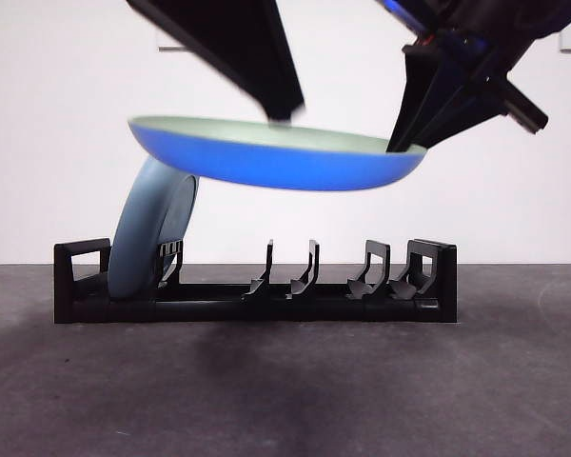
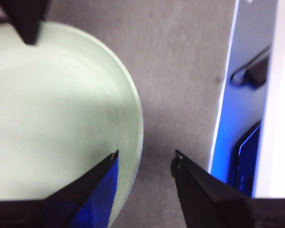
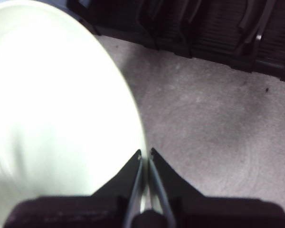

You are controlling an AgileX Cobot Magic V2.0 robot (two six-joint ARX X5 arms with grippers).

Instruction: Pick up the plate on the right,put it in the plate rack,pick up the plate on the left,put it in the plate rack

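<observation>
Plate rack (image 1: 257, 290): long, low, black, standing on the dark grey table (image 1: 285, 390) before a white wall (image 1: 57, 143); boxy loop ends and pairs of upright curved dividers. The same rack shows in the right wrist view (image 3: 204, 33).

Racked plate (image 1: 150, 233): pale blue, on edge in the slot nearest one loop end, leaning toward the rack's middle.

Held plate (image 1: 276, 157): blue underside, pale green face, nearly flat and slightly tilted, in the air above the rack, clear of the dividers; its lower edge passes in front of the racked plate's top.

Right gripper (image 3: 146, 154): jaws pressed together on the held plate's rim (image 3: 133, 118), the thin edge pinched between them. In the front view it is the dark arm (image 1: 409, 143) at the plate's right end.

Left gripper (image 2: 146, 159): jaws spread apart, one jaw over the plate's face (image 2: 52, 118), the other over bare table, nothing clamped between them. In the front view its black tip (image 1: 281, 109) hangs just above the plate's middle.
</observation>
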